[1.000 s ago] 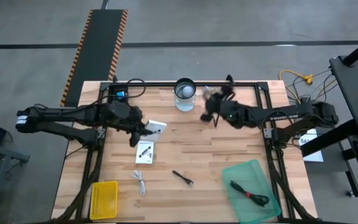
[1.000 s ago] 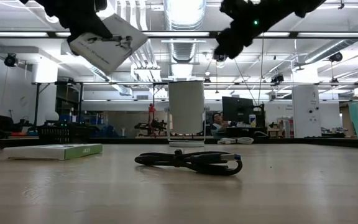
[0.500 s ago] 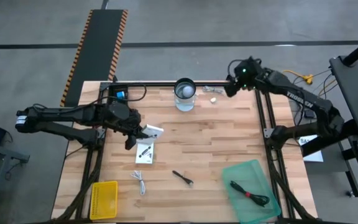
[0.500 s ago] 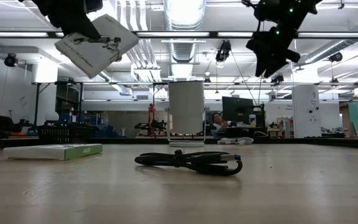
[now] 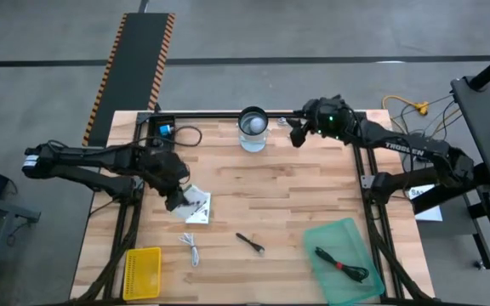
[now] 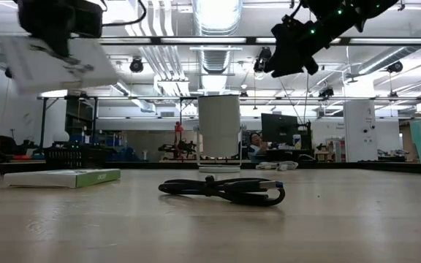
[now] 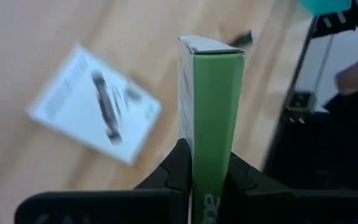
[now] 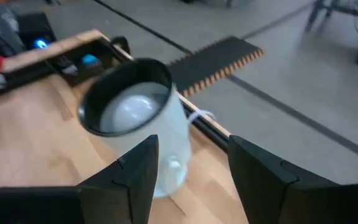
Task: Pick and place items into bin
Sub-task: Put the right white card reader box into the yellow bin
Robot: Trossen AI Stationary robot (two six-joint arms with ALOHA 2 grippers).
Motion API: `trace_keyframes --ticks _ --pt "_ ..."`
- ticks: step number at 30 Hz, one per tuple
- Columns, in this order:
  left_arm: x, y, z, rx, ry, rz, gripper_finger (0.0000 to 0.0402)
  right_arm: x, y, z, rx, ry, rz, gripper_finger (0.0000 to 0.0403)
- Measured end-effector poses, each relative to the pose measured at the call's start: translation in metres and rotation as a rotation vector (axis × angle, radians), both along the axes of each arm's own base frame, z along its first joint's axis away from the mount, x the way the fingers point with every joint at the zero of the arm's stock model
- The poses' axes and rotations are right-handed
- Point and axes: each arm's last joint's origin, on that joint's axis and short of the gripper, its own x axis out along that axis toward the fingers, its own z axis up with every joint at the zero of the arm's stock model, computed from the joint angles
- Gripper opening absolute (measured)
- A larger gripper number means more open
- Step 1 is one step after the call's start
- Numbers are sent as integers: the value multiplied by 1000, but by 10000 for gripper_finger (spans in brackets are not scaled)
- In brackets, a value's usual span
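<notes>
the left gripper (image 7: 205,177) is clamped on a white packet with a green edge (image 7: 211,118), held in the air above a second white printed packet (image 5: 197,207) lying on the table (image 5: 296,195); only the wrist view shows the green side. the right gripper (image 8: 191,171), fingers spread, hangs beside the clear jar (image 8: 138,121). the green bin (image 5: 344,259) holds a black cable (image 5: 340,265).

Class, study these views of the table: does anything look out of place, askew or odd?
Nothing is spilled or damaged. The left tool holds a green-edged white packet above a second packet lying flat on the table. One black cable already lies in the green bin.
</notes>
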Motion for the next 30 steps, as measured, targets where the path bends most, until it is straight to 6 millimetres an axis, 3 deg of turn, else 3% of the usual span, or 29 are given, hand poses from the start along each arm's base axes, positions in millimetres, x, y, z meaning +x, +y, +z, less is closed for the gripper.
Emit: trace_keyframes --ticks 13,23,30 --pt "3 -54 -17 -360 422 149 21 16 38 -23 -90 -13 188 176" --pt "-9 -96 -26 -481 749 370 20 19 49 -25 -129 15 252 168" --pt "-13 -125 -6 -507 855 425 20 18 49 -30 -123 31 252 167"
